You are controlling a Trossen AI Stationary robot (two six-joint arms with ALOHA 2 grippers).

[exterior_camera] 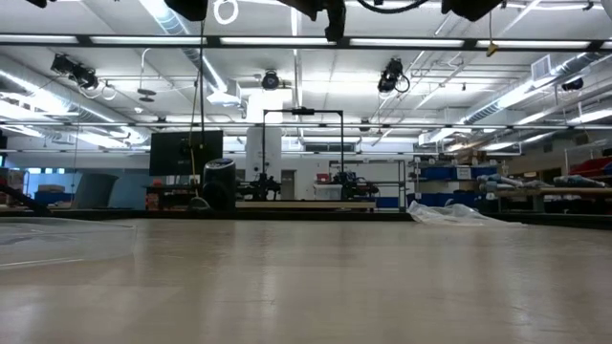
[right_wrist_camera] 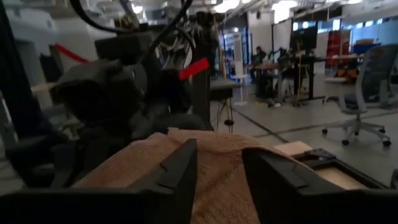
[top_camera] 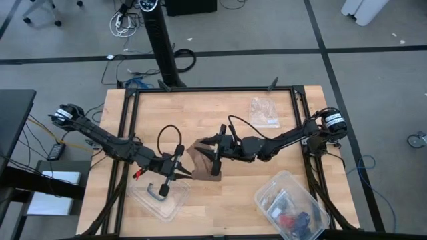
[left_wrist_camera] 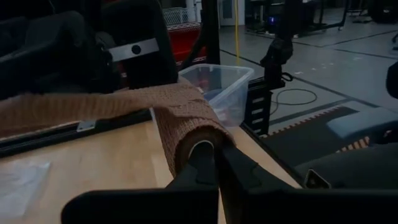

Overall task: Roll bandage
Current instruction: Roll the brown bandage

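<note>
Lower centre of the high view: my left gripper pinches the rolled end of the bandage, fingers closed tight on it. Just right, my right gripper sits narrow, straddling the brown strip. Bench beyond. Clear lid at lower left and clear tub at lower right.
</note>
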